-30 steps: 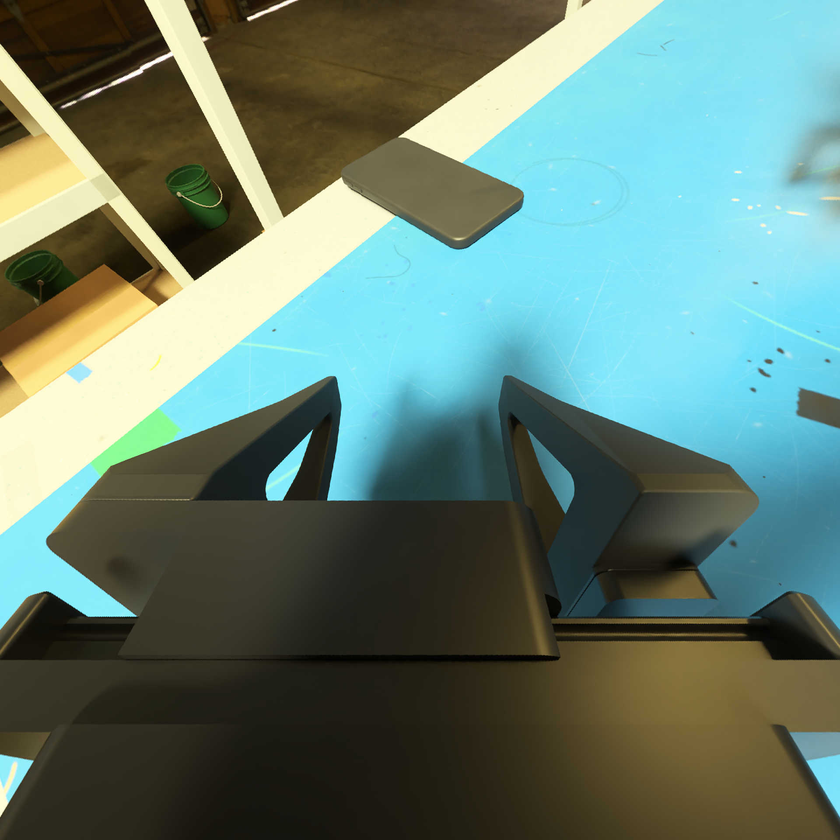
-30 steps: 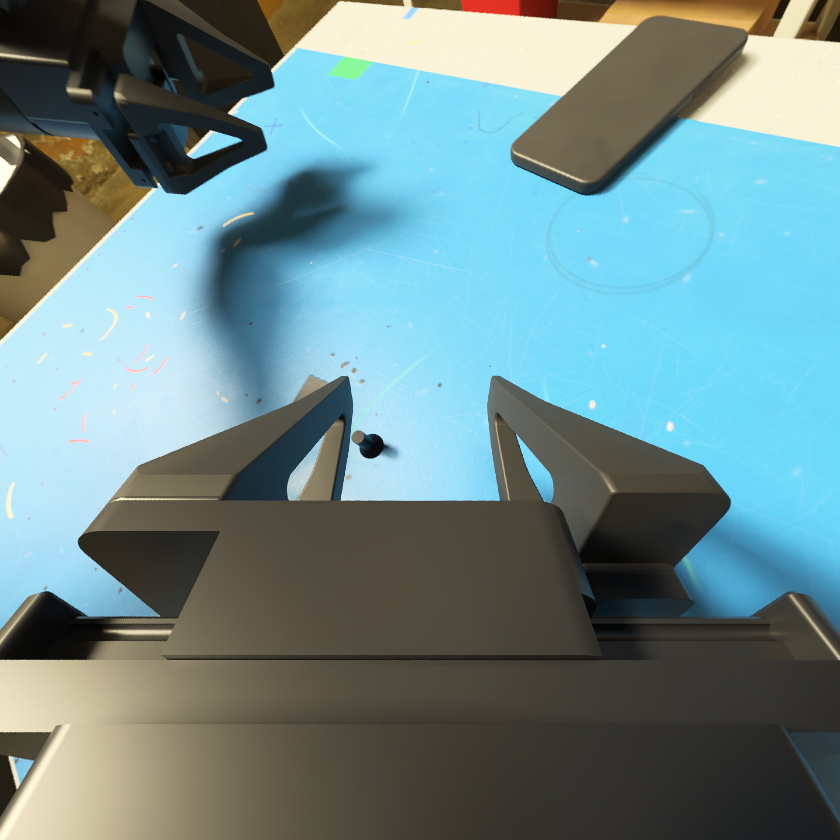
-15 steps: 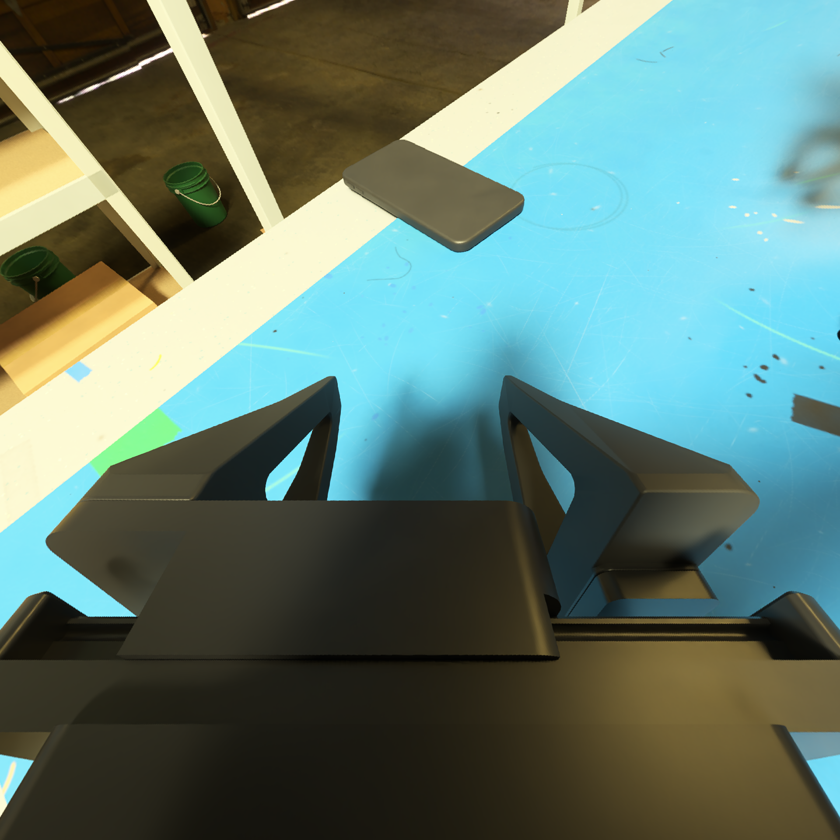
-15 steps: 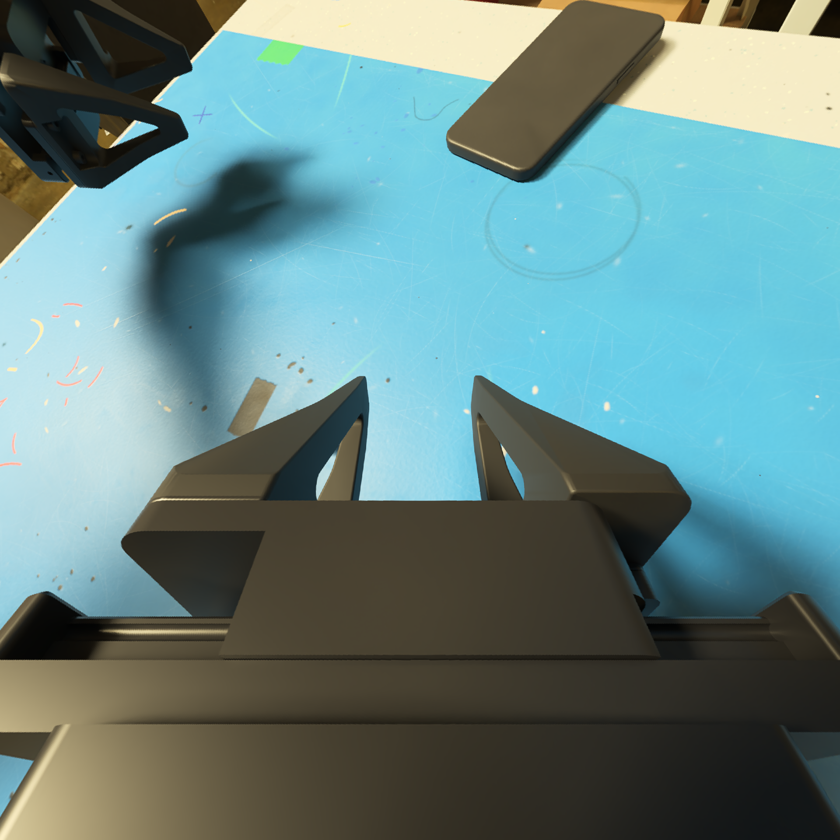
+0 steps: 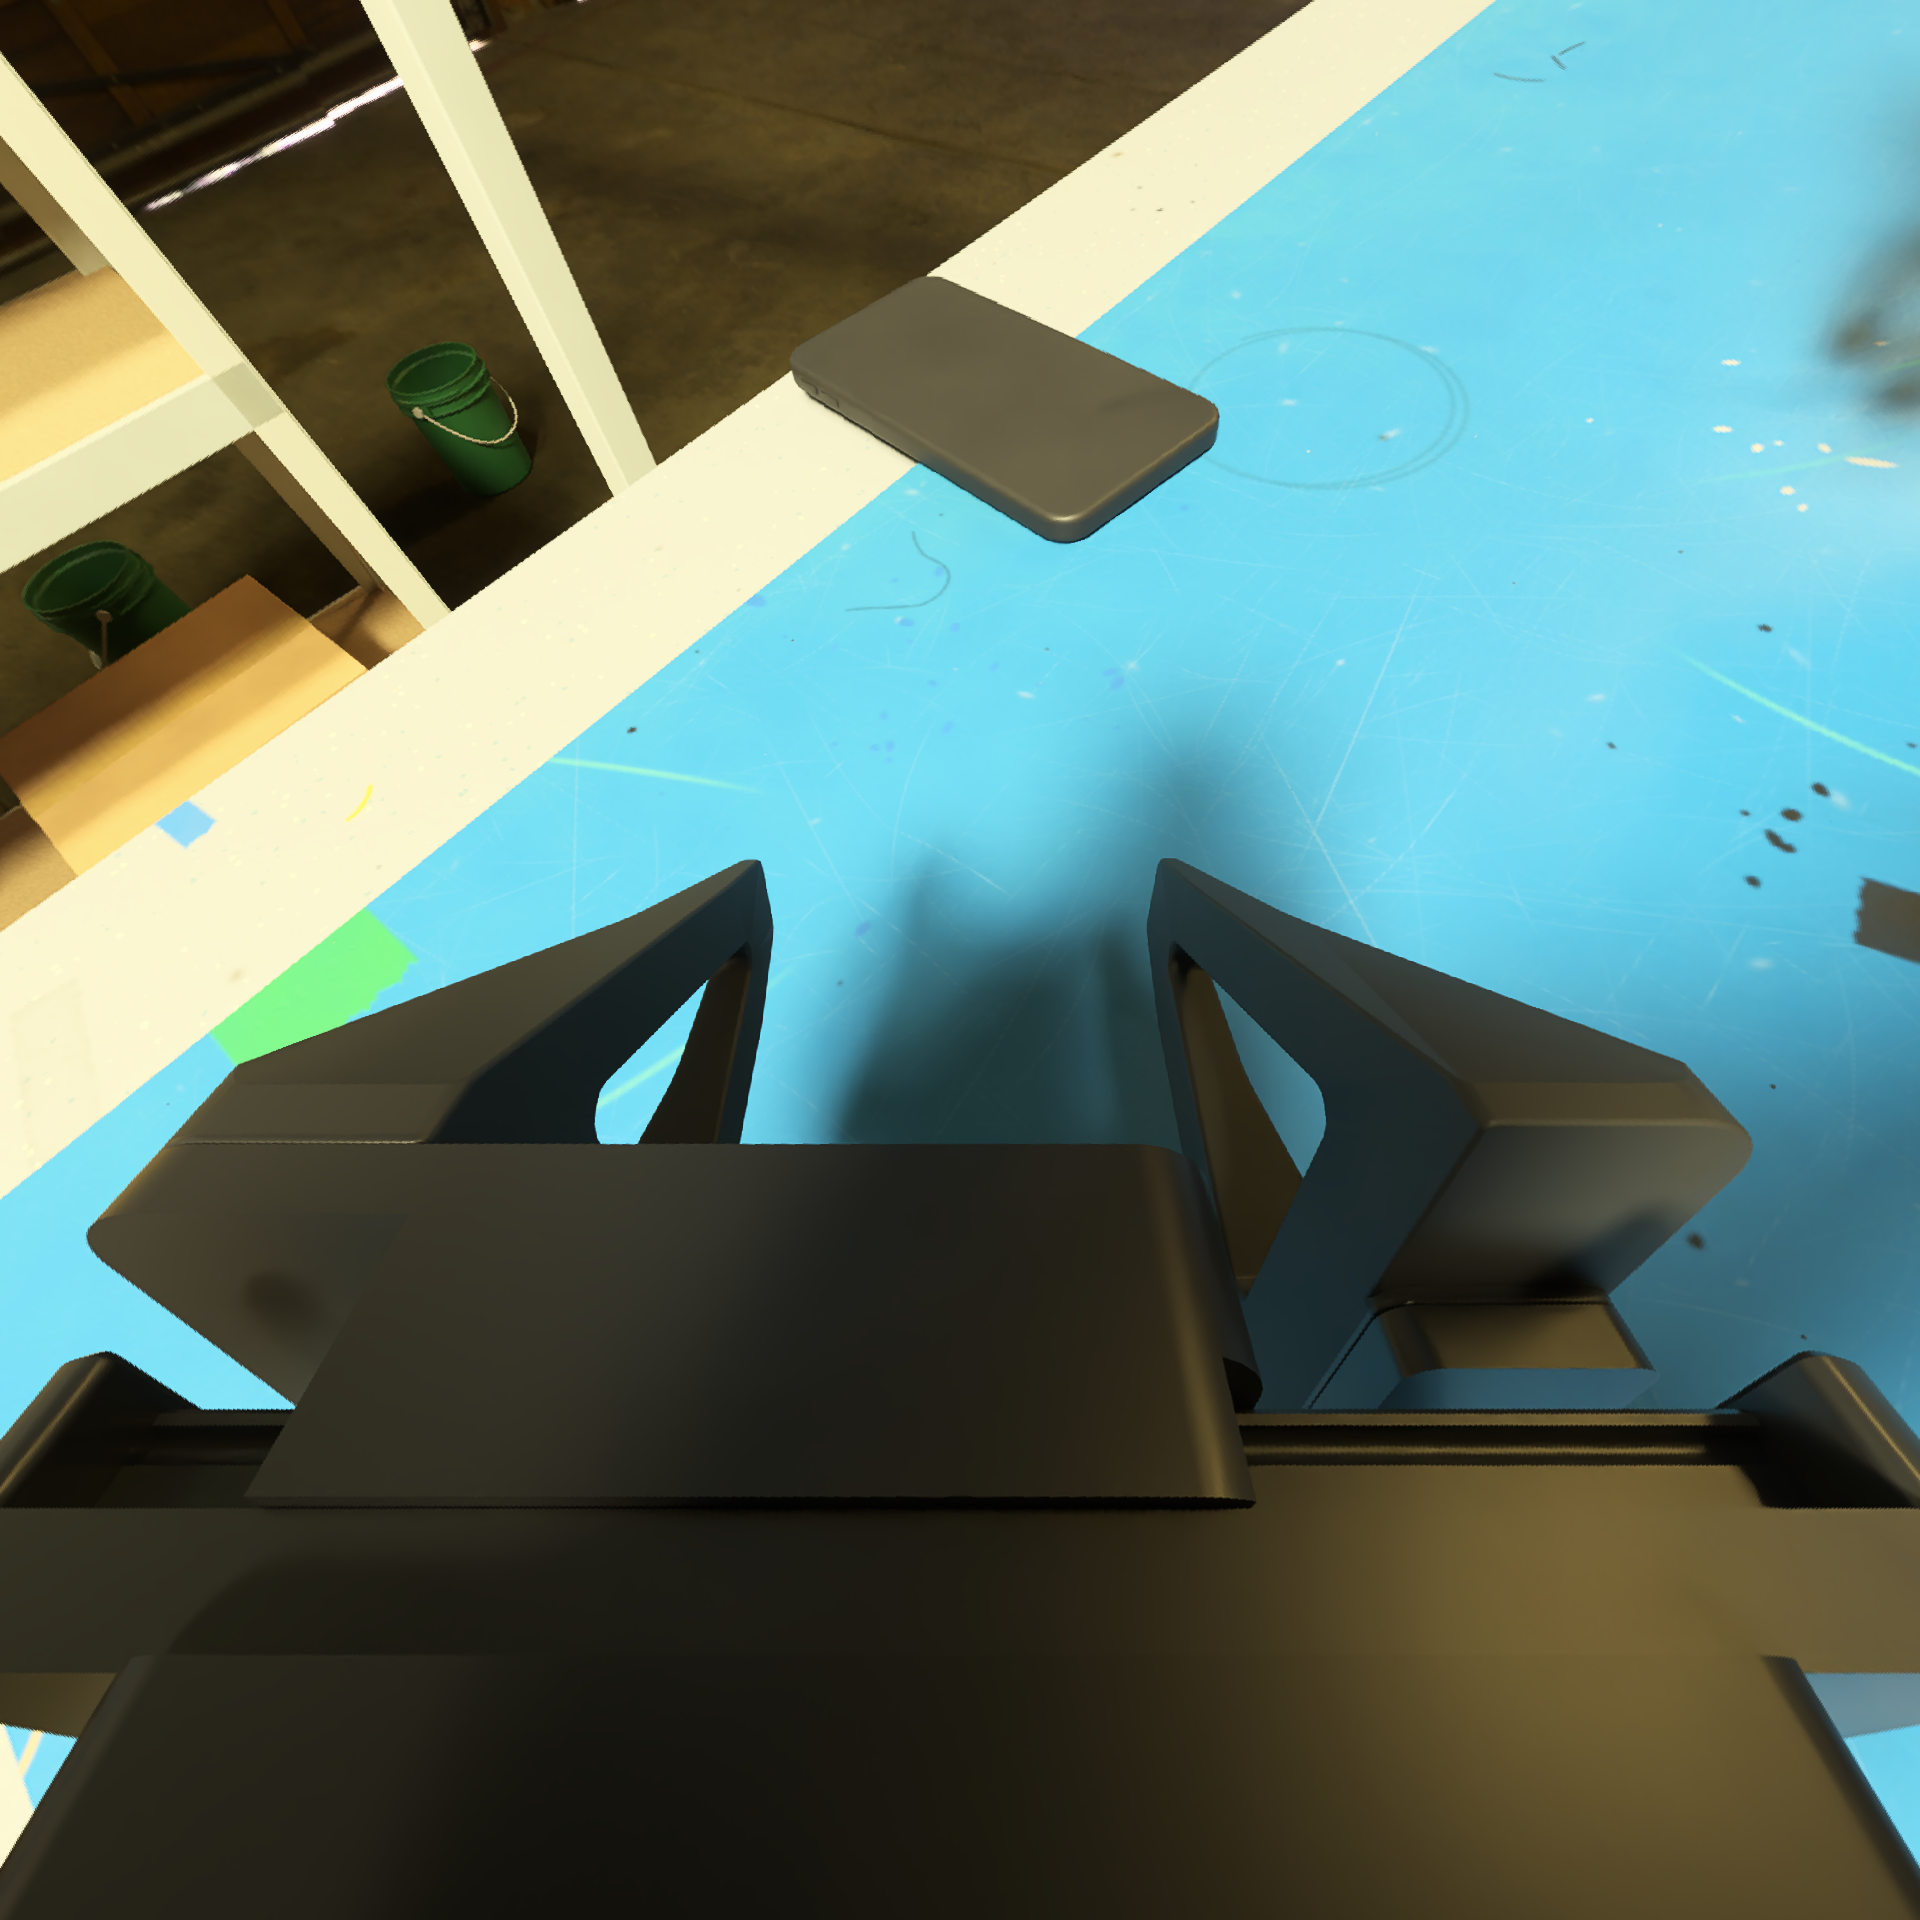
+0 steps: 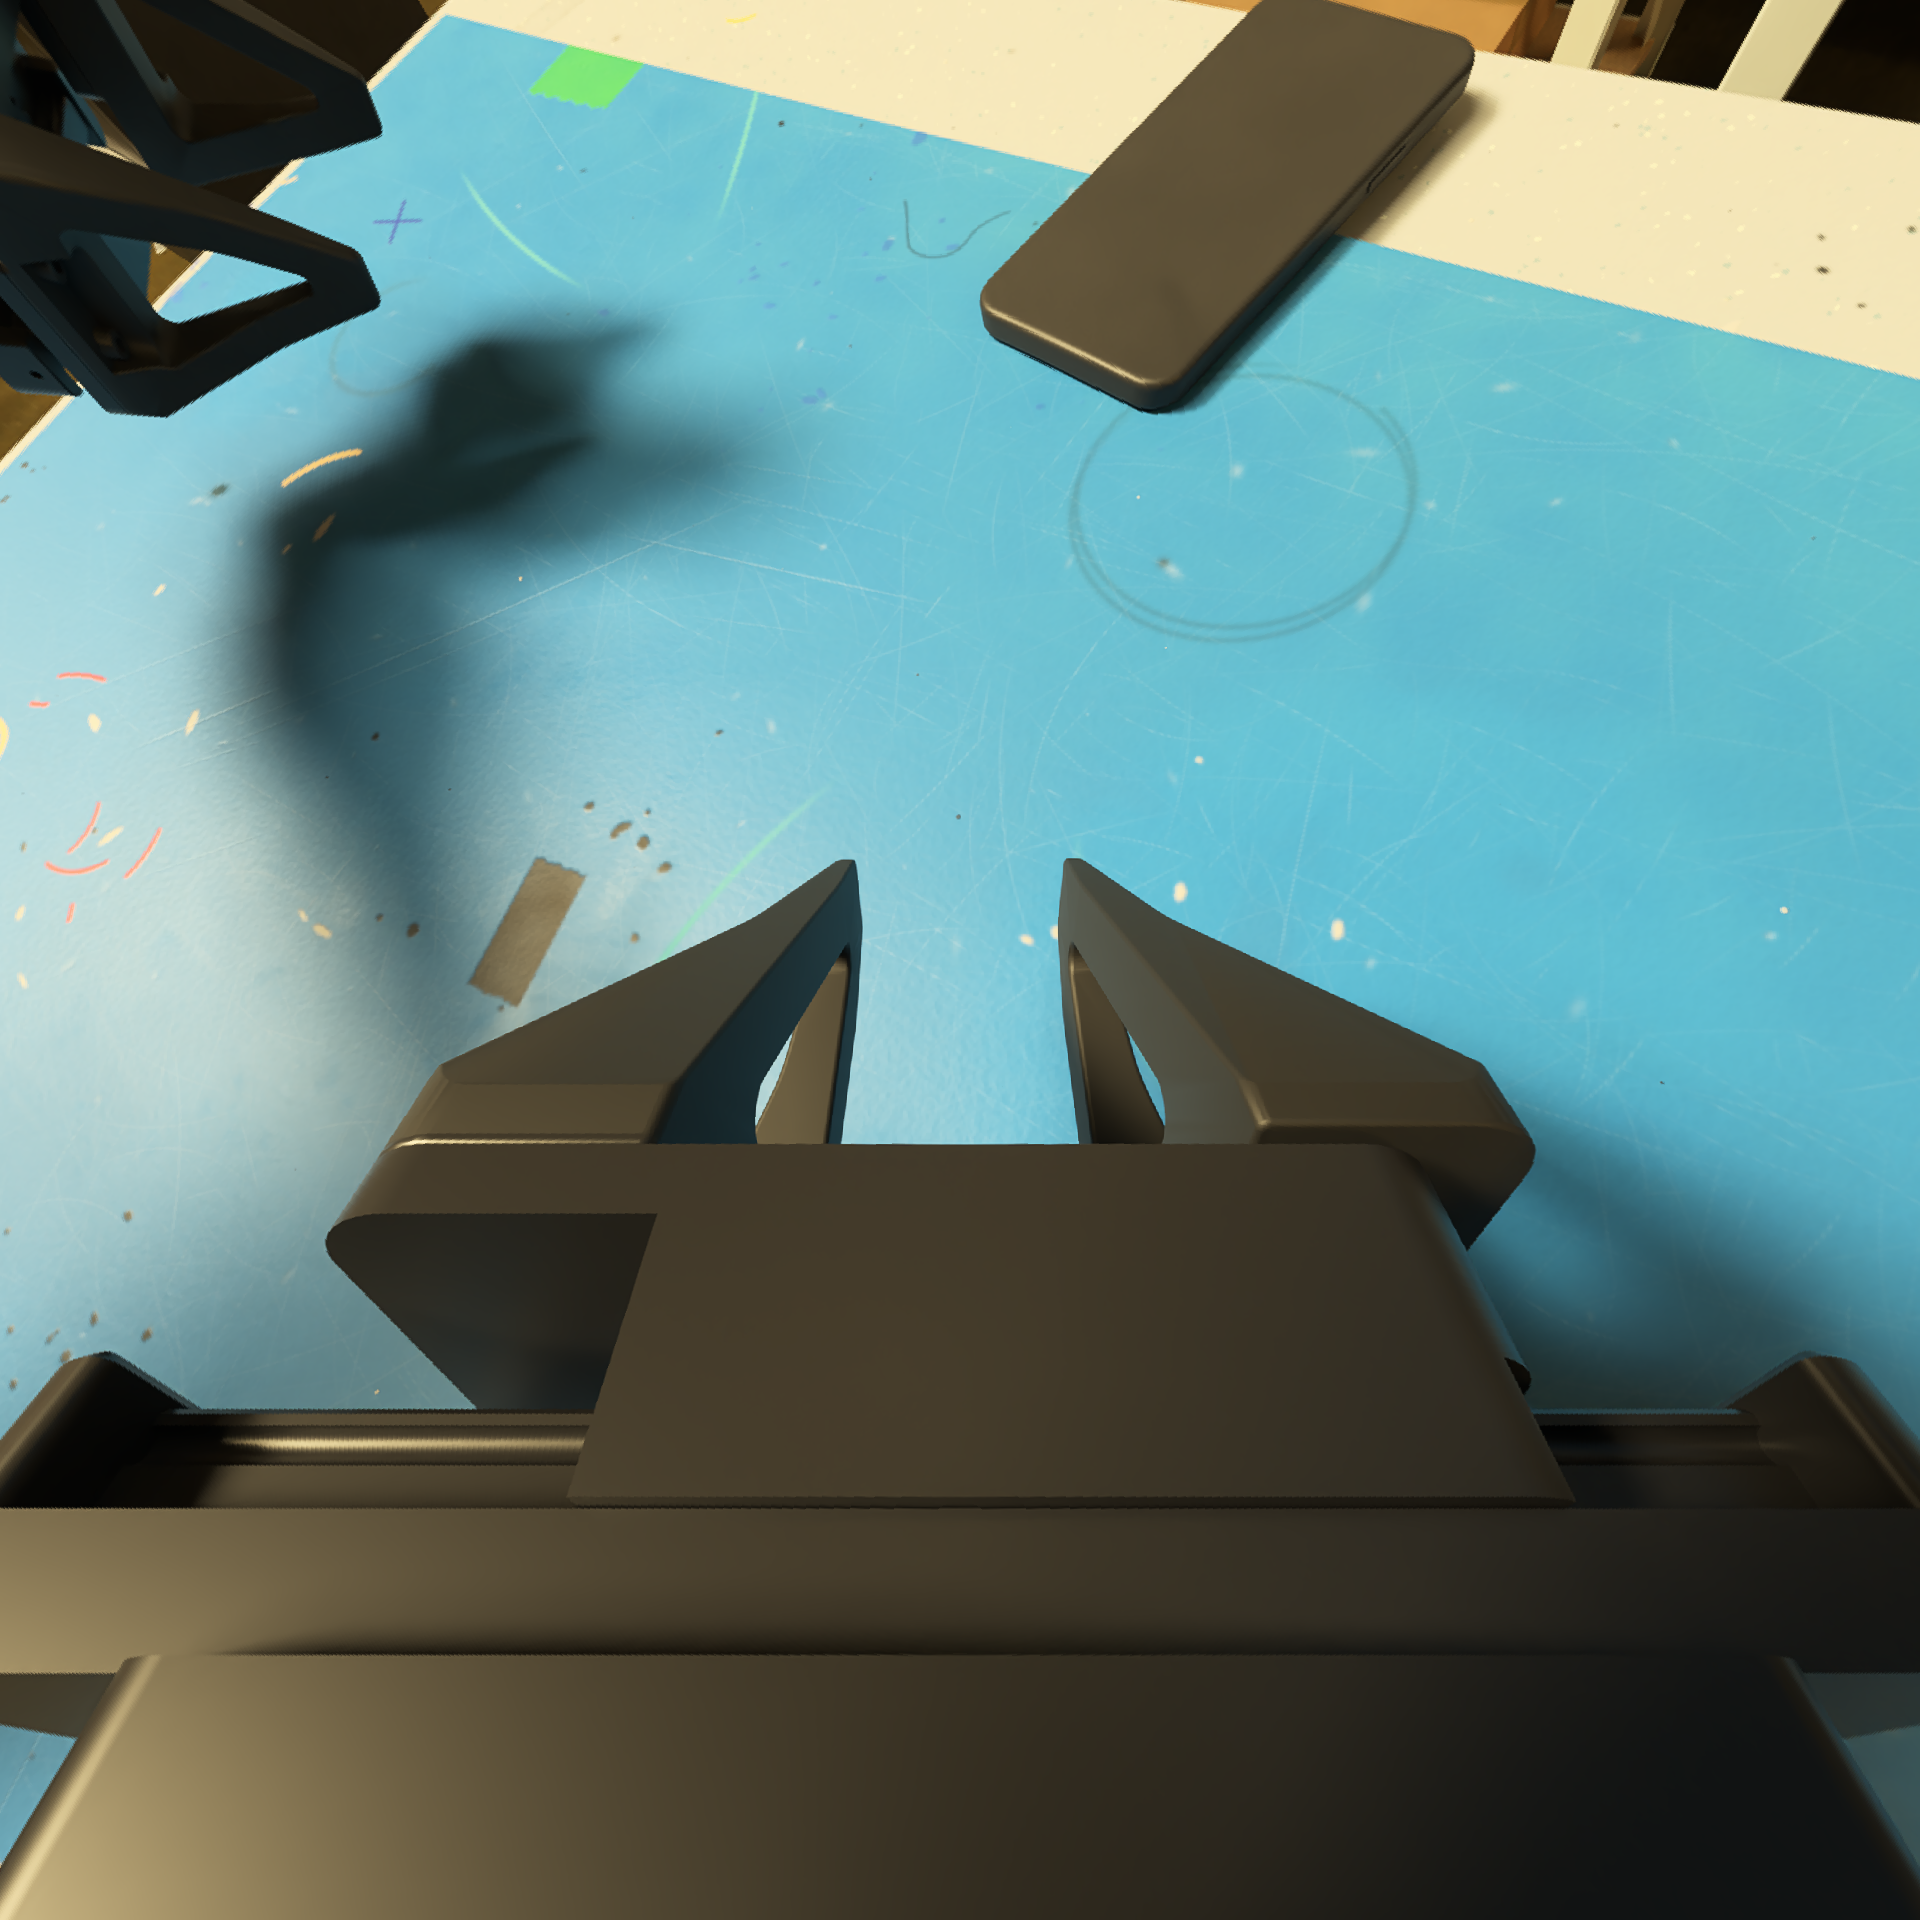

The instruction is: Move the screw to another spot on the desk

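The screw shows in neither view; it may lie hidden under my right gripper's body. My right gripper (image 6: 959, 873) hovers over the blue mat (image 6: 1351, 831), its jaws partly closed with a clear gap and nothing seen between them. My left gripper (image 5: 961, 873) is wide open and empty above the mat (image 5: 1351, 675) near the desk's white edge (image 5: 520, 675). It also shows at the top left of the right wrist view (image 6: 369, 208), apart from the right gripper.
A dark flat slab (image 5: 1008, 405) (image 6: 1226, 197) lies across the mat's far border. Grey tape (image 6: 525, 930) sits left of the right gripper. Green tape (image 5: 312, 987) marks a mat corner. Off the desk are green buckets (image 5: 457, 416), a cardboard box (image 5: 177, 717) and shelf posts.
The right gripper's jaws have narrowed over the spot where the screw lay, and the screw has gone out of view. The left gripper has barely moved.
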`<control>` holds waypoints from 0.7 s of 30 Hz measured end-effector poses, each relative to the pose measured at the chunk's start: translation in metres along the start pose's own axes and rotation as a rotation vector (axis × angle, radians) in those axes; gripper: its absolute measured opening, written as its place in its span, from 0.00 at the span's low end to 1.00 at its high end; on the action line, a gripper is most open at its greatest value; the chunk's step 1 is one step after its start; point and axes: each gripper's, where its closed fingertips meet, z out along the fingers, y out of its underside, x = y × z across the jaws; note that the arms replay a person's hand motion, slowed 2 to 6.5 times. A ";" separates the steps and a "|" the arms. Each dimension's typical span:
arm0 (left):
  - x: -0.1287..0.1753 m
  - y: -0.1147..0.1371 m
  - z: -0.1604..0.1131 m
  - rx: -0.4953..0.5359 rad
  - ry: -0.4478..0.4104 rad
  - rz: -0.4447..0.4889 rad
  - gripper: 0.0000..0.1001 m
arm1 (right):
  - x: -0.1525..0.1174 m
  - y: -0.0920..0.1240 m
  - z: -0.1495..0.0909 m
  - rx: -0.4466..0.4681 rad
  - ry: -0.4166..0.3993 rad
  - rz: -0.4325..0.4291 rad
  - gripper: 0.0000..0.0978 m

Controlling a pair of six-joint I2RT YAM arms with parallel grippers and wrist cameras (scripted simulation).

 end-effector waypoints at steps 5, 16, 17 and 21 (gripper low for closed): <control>0.001 -0.001 0.000 -0.008 0.009 -0.007 0.62 | 0.000 0.003 0.002 -0.015 0.014 -0.007 0.33; 0.001 0.000 0.002 -0.017 0.017 -0.007 0.62 | -0.007 0.000 0.009 -0.033 0.066 -0.015 0.33; 0.002 0.000 0.002 -0.019 0.018 -0.006 0.62 | -0.008 -0.001 0.010 -0.032 0.076 -0.006 0.32; 0.002 0.000 0.003 -0.024 0.016 -0.002 0.62 | -0.015 -0.007 0.019 -0.028 0.110 0.054 0.29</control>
